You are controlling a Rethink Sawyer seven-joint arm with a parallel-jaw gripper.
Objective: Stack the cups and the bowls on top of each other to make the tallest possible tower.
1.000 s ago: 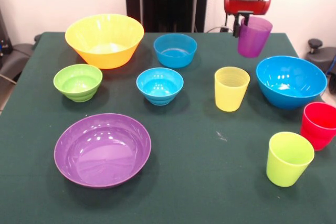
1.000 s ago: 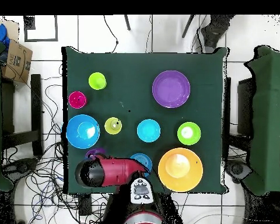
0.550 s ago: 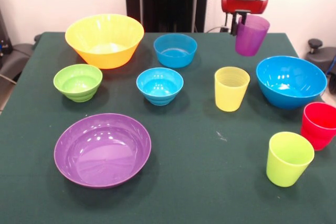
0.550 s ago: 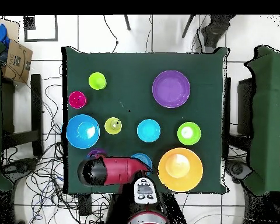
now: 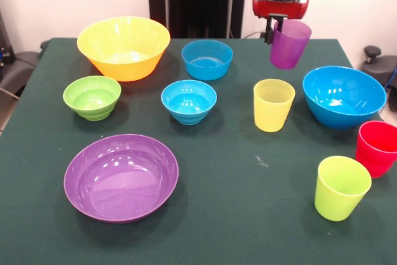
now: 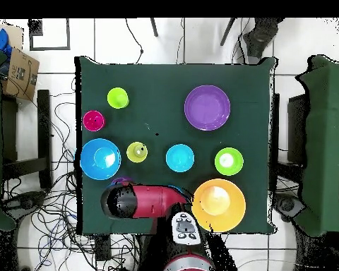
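In the front view the gripper (image 5: 277,26) is clamped on the rim of the purple cup (image 5: 289,44), which hangs tilted, clear of the table (image 5: 236,215), above the far right area beyond the yellow cup (image 5: 273,105) and the large blue bowl (image 5: 343,96). The overhead view hides that cup almost wholly under the red arm (image 6: 140,202), but shows the even spread of the remaining items. No tower stands; every cup and bowl sits apart.

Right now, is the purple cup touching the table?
Apart. The front view shows the purple cup held up by the gripper, hanging above the table.
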